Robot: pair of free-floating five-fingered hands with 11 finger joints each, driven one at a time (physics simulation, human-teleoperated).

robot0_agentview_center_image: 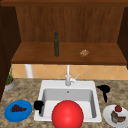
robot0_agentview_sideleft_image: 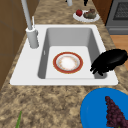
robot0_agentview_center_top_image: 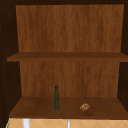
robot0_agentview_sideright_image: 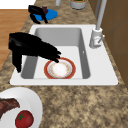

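White rectangular sink basin [robot0_agentview_sideleft_image: 50, 37] holds a red-rimmed round plate [robot0_agentview_sideleft_image: 67, 62] on its floor. Left hand [robot0_agentview_center_image: 38, 105] hovers over the sink's left rim beside a blue plate [robot0_agentview_center_image: 25, 113], fingers relaxed. Right hand [robot0_agentview_center_image: 104, 90] hangs above the right counter, fingers loosely extended

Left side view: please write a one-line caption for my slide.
A black hand hovers at the sink's front rim, beside a red-rimmed plate in the basin and grapes on a blue plate.
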